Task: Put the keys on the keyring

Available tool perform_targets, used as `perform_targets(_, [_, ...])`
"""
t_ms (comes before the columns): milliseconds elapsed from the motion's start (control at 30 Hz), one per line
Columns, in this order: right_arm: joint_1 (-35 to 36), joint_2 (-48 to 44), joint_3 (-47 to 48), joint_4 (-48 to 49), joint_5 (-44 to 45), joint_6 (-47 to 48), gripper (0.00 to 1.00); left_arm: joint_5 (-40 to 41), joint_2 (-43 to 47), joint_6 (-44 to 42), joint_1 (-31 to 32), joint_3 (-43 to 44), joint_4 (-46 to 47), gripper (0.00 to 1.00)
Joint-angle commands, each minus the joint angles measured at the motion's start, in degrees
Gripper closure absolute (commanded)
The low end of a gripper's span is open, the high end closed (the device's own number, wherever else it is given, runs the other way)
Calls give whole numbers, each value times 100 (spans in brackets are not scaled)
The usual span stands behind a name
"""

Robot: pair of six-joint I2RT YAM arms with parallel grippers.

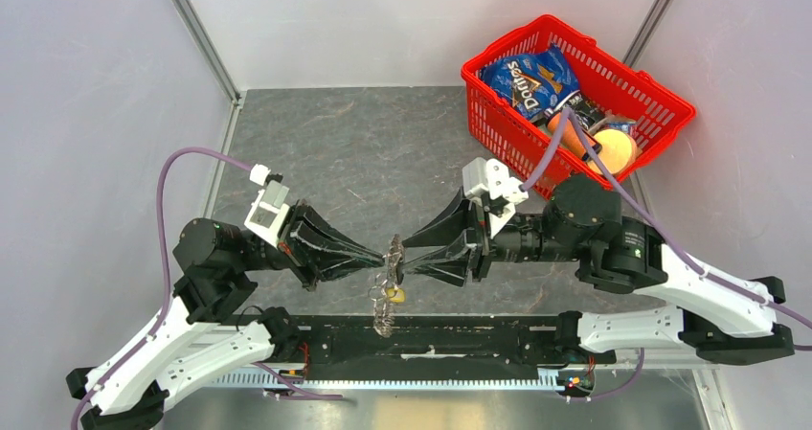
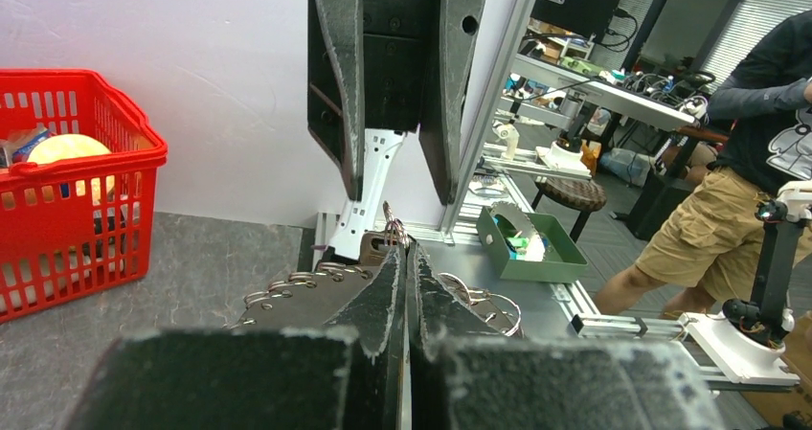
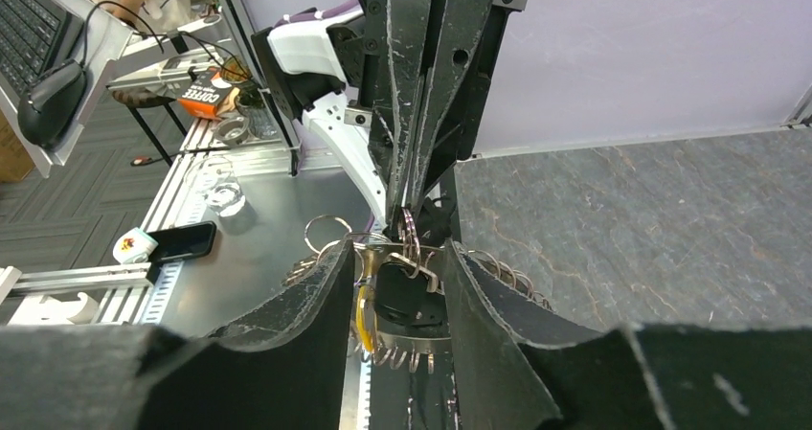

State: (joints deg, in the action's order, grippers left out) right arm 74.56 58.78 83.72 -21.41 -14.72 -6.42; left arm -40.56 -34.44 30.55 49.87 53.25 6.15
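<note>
**Left gripper (image 1: 383, 256) pinches the keyring (image 1: 384, 317); right gripper (image 1: 406, 256) stands open**

Tip to tip with the right gripper, the left gripper has its fingers pressed together on the top of the keyring. The keyring hangs edge-on below the fingertips, and its small wire loops fan out on both sides of them. Opposite, the right gripper's jaws stand apart, one on each side of the ring's top. A black-headed key (image 3: 407, 301) and a yellow key (image 3: 364, 310) dangle in the gap between its fingers. Whether either finger touches them cannot be told. Behind the right gripper, a red basket (image 1: 498, 114) sits on the table (image 1: 345, 143).
</note>
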Motion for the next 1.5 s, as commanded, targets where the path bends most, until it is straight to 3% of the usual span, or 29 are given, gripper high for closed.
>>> perform_targets(0, [13, 128, 262, 189, -22, 57, 53, 23, 25, -133, -16, 45, 390, 98])
perform_targets(267, [13, 302, 424, 100, -95, 175, 53, -57, 54, -79, -9, 10, 482, 98])
perform_targets(400, [14, 369, 442, 67, -168, 182, 61, -58, 74, -68, -14, 10, 516, 98])
perform_targets(733, [13, 386, 390, 36, -122, 226, 61, -125, 104, 60, -7, -17, 702, 98])
perform_targets(933, [14, 430, 408, 35, -225, 221, 86, -132, 95, 79, -12, -34, 762, 98])
perform_targets(1000, [14, 443, 412, 48, -295, 224, 100, -137, 78, 90, -13, -39, 787, 98])
perform_targets(1233, [10, 455, 364, 129, -507, 215, 100, -248, -15, 194, -10, -20, 878, 98])
perform_targets(1467, [14, 442, 537, -254, -391, 144, 100, -366, -230, 121, -12, 278, 120, 75])
